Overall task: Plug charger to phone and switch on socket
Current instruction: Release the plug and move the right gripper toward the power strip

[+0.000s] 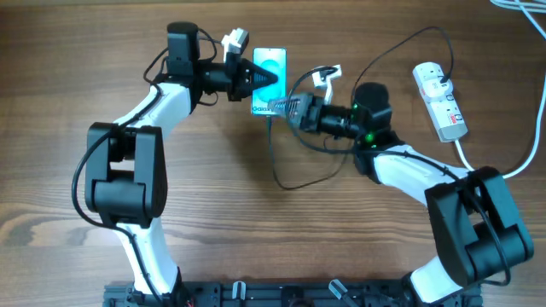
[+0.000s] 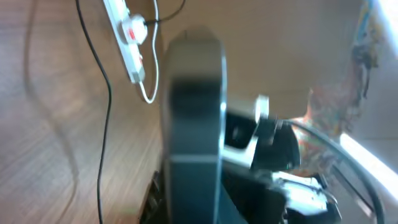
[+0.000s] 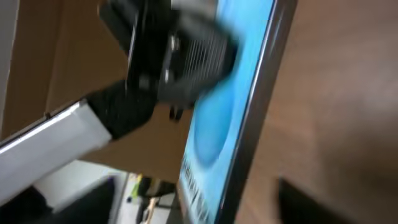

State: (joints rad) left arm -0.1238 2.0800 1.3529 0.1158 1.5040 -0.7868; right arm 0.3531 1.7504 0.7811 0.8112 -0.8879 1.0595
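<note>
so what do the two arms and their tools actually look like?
Both alike: left arm and right arm have bulky black joint housings joined by white links, with black cables looped alongside. Left tool and right tool are dark and tapered, a small white camera mount beside each. A green light glows on the right arm.

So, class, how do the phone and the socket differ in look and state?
The phone has a teal screen; the socket is white with red marks. The phone is clamped in the left hand; the socket lies unheld. Both are oblong.
</note>
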